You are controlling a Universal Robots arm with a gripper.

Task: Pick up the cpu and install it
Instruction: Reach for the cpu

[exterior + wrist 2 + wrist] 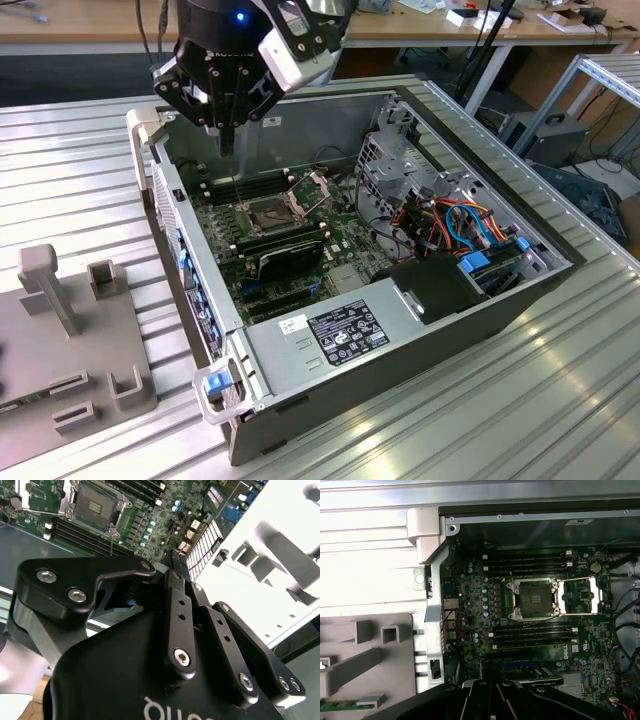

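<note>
Black end effector (228,140) hangs over the open grey steel computer case (478,150), near its back corner. Fingers drawn narrow, nearly together. No cpu is pinched between them. On the green motherboard, square CPU socket (535,598) lies open, and its metal bracket (580,595) is hinged back. Ribbed aluminium desk (80,150) underneath.

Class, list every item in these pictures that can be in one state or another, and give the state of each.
computer case, lying on its side, side panel off.
cpu socket, uncovered and empty.
socket bracket, hinged open beside the socket.
gripper, raised above the case.
</note>
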